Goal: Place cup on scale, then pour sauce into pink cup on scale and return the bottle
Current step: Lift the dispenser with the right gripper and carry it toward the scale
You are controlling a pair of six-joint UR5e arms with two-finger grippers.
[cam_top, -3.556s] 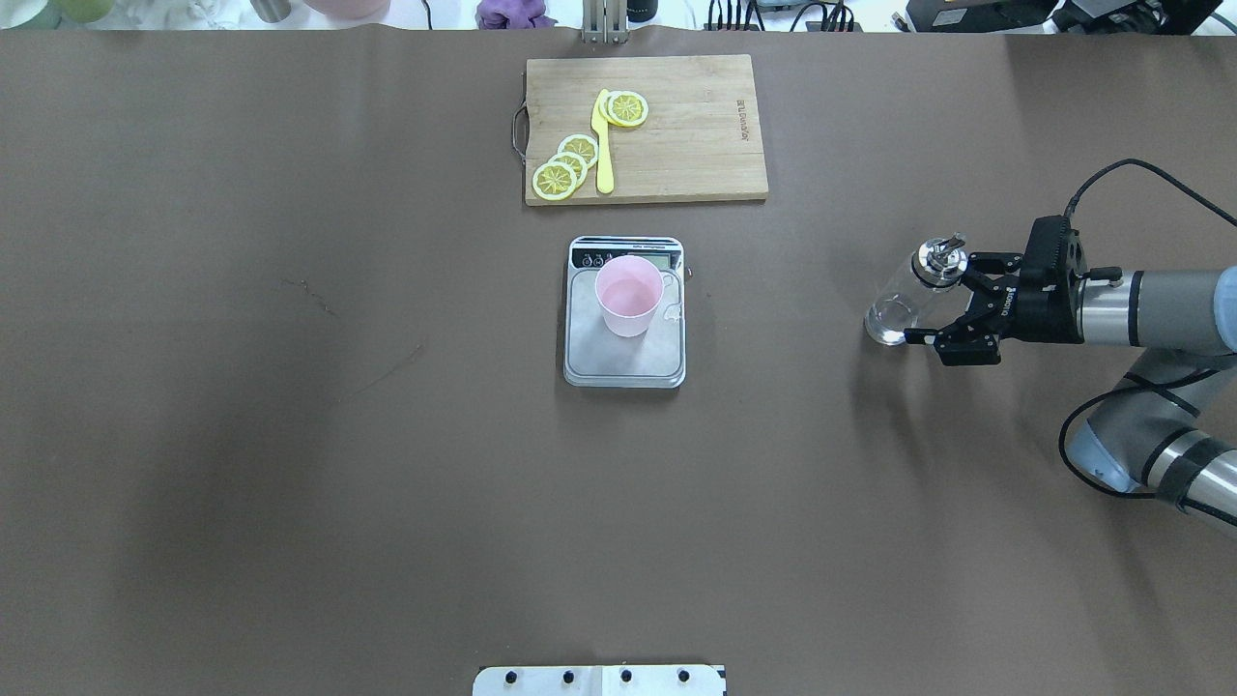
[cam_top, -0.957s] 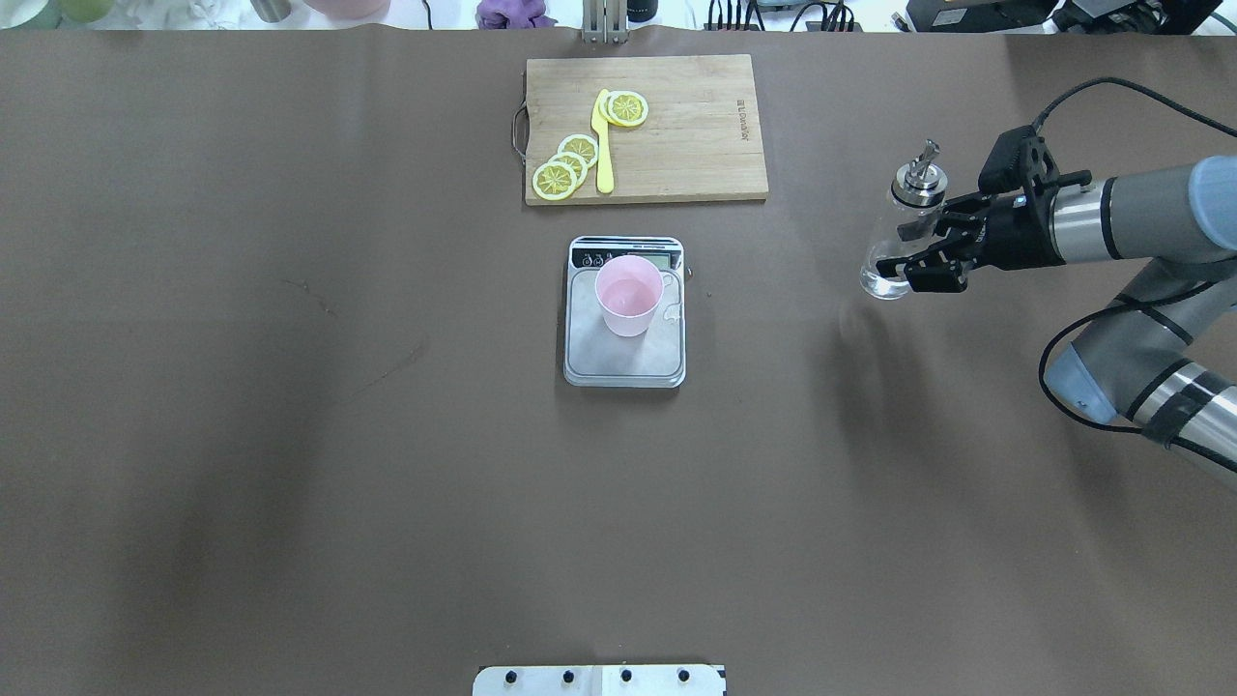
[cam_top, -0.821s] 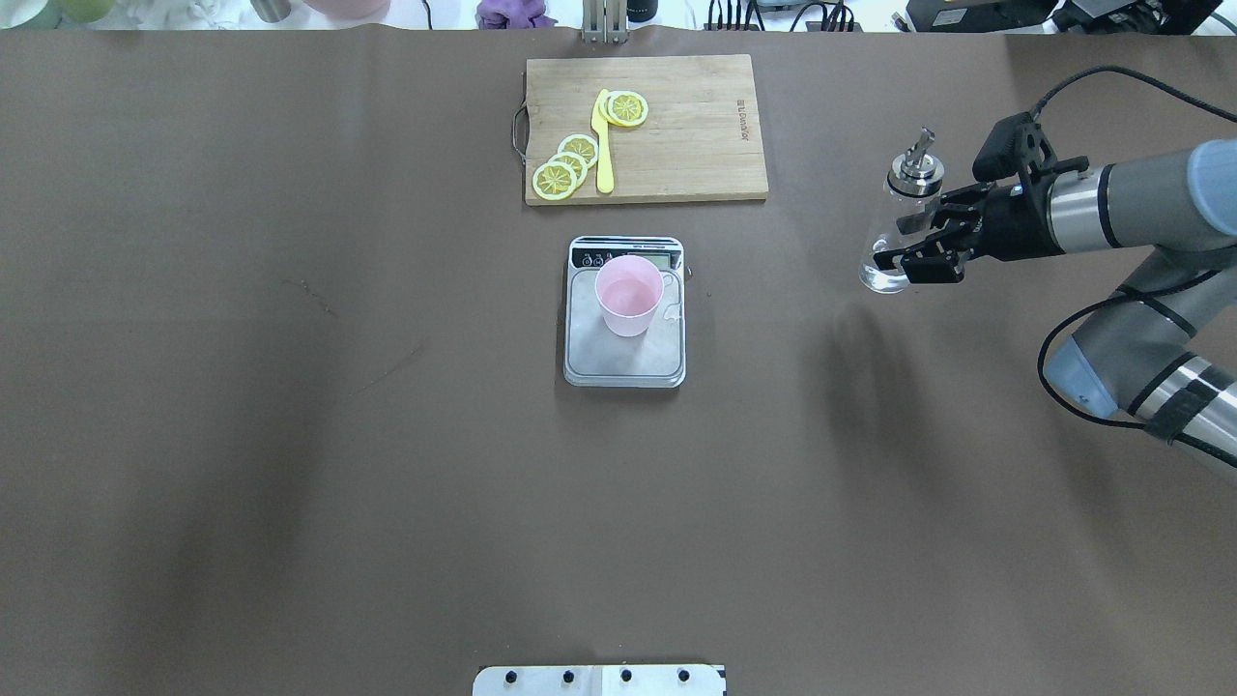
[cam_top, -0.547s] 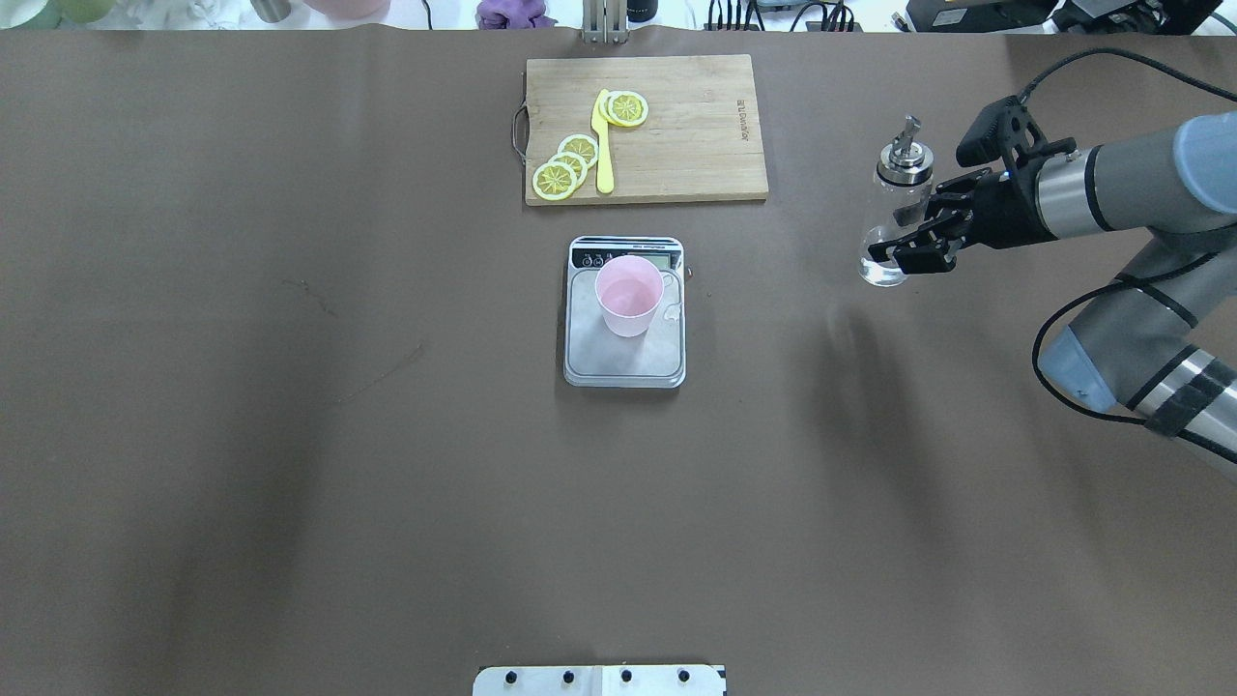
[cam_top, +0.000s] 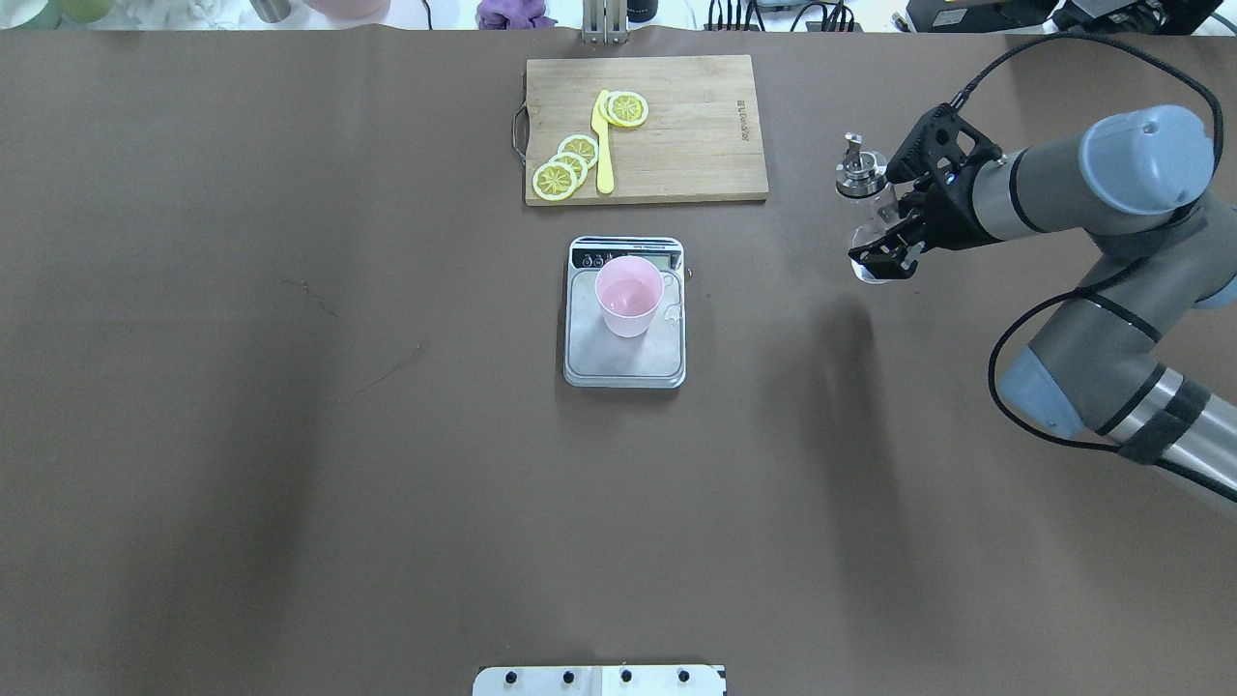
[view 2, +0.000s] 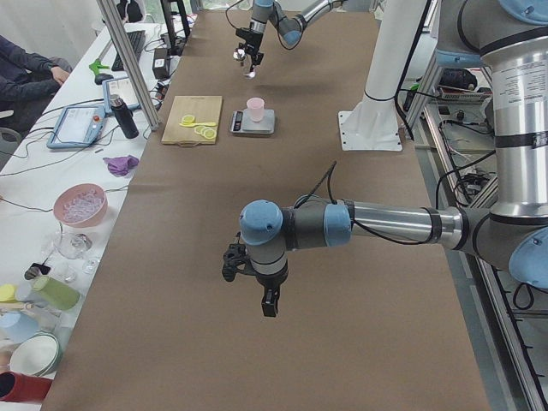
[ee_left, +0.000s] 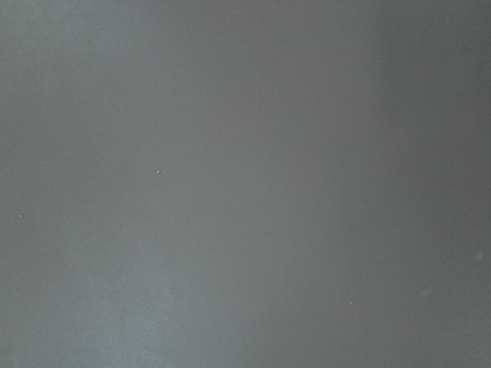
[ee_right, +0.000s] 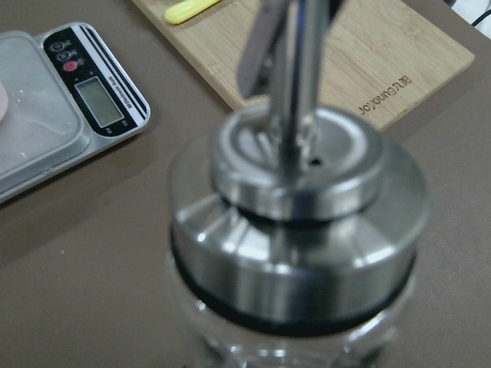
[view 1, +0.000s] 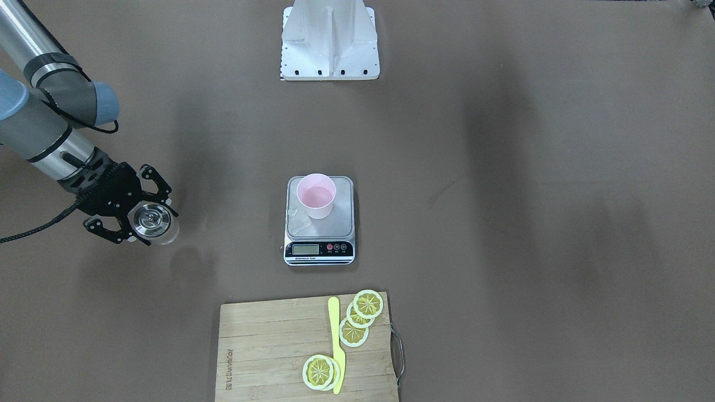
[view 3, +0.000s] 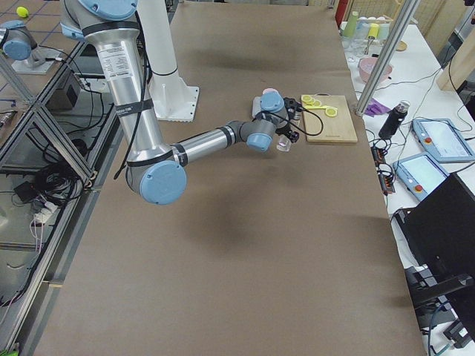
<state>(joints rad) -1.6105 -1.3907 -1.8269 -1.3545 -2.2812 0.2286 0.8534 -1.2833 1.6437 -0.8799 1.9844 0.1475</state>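
- The right pincer (view 1: 149, 222) is closed on the bottle (cam_top: 870, 217), its fingers clasping the glass body from both sides below the cap (ee_right: 299, 222).
- The bottle stands near upright. Its shadow falls apart from it on the surface (cam_top: 290, 483), so it looks lifted, though no view shows its base clearly.
- In the right wrist view the cap and spout fill the picture, blurred. The glass is cut off at the lower edge.
- The sauce cannot be made out through the glass in any view, so its level cannot be told.
- The bottle is well apart from the scale (cam_top: 625, 362), out toward the robot's right and near the board's (cam_top: 686, 145) corner.
- The cup (cam_top: 628, 295) stands upright on the scale's platform, close to the display strip. What it contains is hard to judge.
- A clear, wet-looking patch (view 1: 300, 221) lies on the platform just beside the cup.
- The display is too small to read.
- On the board lie lemon slices (cam_top: 568, 166) and a yellow knife (cam_top: 604, 145).
- The left pincer (view 2: 264, 295) shows only in the left side view, pointing down over bare surface. Whether it is open or closed cannot be told.
- Its wrist camera gives only blurred brown.
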